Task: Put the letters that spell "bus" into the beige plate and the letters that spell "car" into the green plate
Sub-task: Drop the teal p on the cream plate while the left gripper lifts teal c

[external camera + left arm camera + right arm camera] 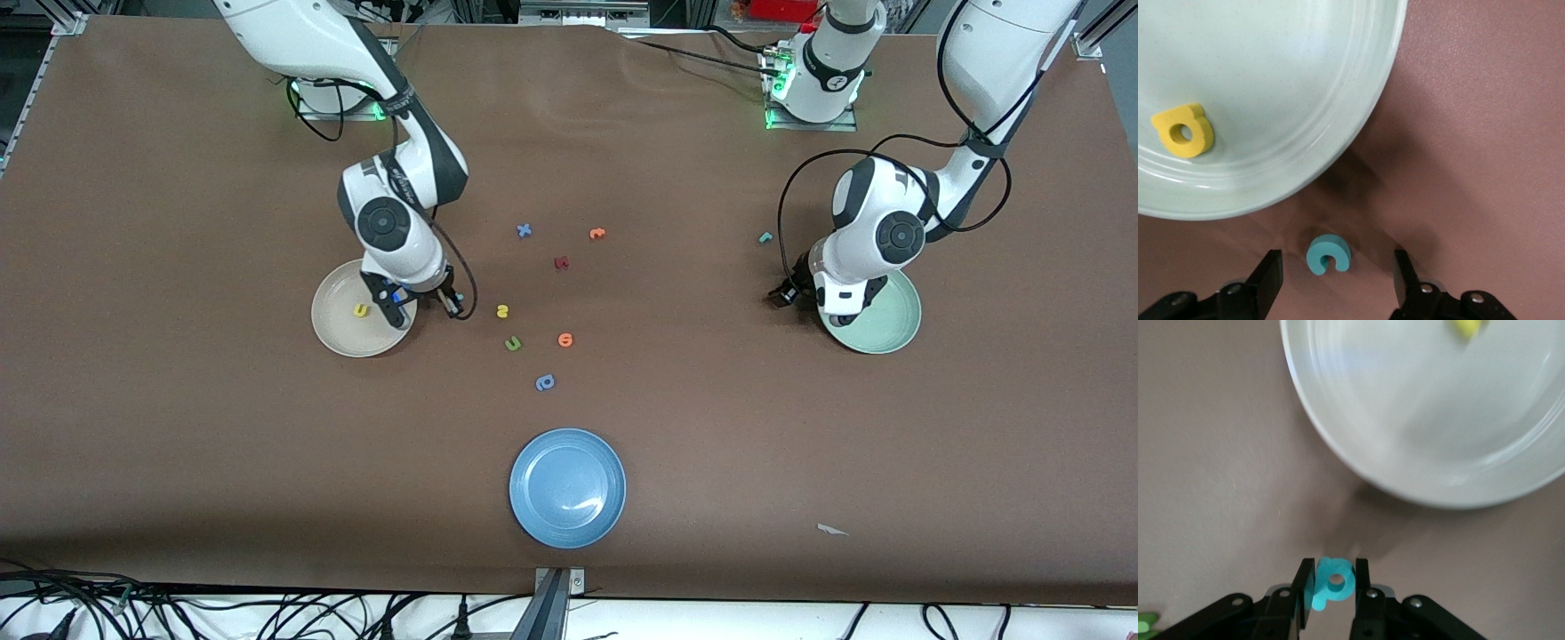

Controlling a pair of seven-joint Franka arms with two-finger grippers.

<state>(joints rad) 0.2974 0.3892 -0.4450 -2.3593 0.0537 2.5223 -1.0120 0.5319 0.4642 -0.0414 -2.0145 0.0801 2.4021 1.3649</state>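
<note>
The right gripper [1331, 583] is clamped on the teal b [1333, 581], held between narrow jaws just off the rim of the beige plate [336, 336], at the side of that plate toward the left arm's end of the table. A yellow u [360, 310] is already lying in that plate. To finish this step well, the b should be carried over the rim, lowered toward the bare part of the plate beside the u, and released low, so that the light foam is not bounced out.

The left gripper [1333, 279] is set low at the table with its jaws apart on either side of the teal c [1329, 254], which lies flat on the cloth just beside the rim of the green plate [1358, 107]. A yellow a [1183, 130] is already resting inside that plate. The c should be kept centred as the fingers [1269, 275] are brought in, or it may be pushed aside.

The yellow s [502, 310] and the thin teal r [765, 237] are still on the table.
</note>
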